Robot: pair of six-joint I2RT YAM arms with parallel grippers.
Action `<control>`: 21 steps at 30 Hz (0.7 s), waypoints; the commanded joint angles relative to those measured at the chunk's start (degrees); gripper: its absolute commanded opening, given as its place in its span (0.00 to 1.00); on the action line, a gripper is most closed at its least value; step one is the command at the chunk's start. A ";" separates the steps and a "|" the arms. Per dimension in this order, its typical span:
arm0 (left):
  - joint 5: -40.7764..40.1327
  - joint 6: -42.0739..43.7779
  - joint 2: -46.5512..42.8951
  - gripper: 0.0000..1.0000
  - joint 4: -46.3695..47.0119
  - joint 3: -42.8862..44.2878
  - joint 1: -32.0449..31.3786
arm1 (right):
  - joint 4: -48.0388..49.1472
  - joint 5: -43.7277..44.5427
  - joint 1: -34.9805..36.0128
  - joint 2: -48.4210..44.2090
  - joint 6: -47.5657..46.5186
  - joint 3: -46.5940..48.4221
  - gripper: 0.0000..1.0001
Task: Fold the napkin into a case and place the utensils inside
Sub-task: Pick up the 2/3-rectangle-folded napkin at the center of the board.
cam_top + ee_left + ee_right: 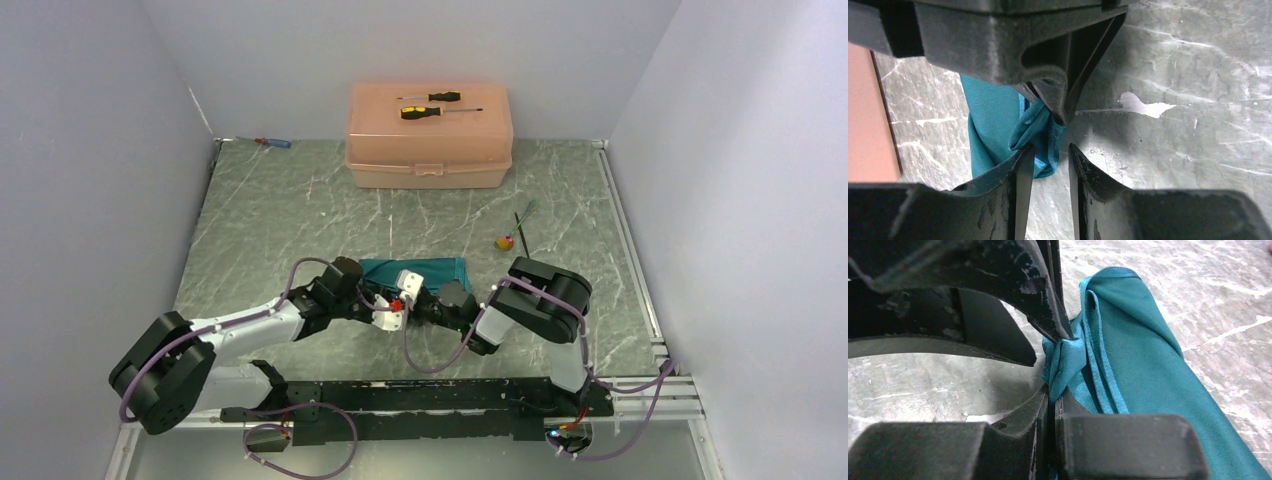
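- Currently, the napkin (432, 270) lies on the table (280, 220), well in front of the box (430, 168) and roughly in line with the box's middle. It is folded into a short teal band running side to side.
- Both grippers meet nose to nose at the edge of that band that faces away from the box.
- The right gripper (1053, 397) is clenched on a bunched corner of the napkin. In its own wrist view the two fingers press together with a knot of cloth squeezed between them, and the rest of the napkin trails away in loose folded layers.
- The left gripper (1050, 160) is released. Its wrist view shows a clear gap between the two fingers (1015, 175), and a drooping lobe of the napkin hangs at the mouth of that gap, close to one finger but not pinched.
- In the right wrist view, one tip of the left gripper touches the same bunch of cloth, just above the right gripper's hold.
- The fork (521, 222) lies on the table in front of the box's right end, well apart from the napkin, with its tines toward the box.
- A small yellow and red thing (505, 242) sits just beside the fork's handle end, on the side away from the box.
- Two yellow-and-black screwdrivers (425, 112) rest on the box's lid, and a small red-and-blue screwdriver (272, 143) lies to the left of the box.
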 commanded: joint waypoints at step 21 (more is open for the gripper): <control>1.40 2.90 -0.50 0.34 4.99 -3.48 -1.43 | 5.54 -5.92 -2.67 2.36 7.78 -0.11 0.14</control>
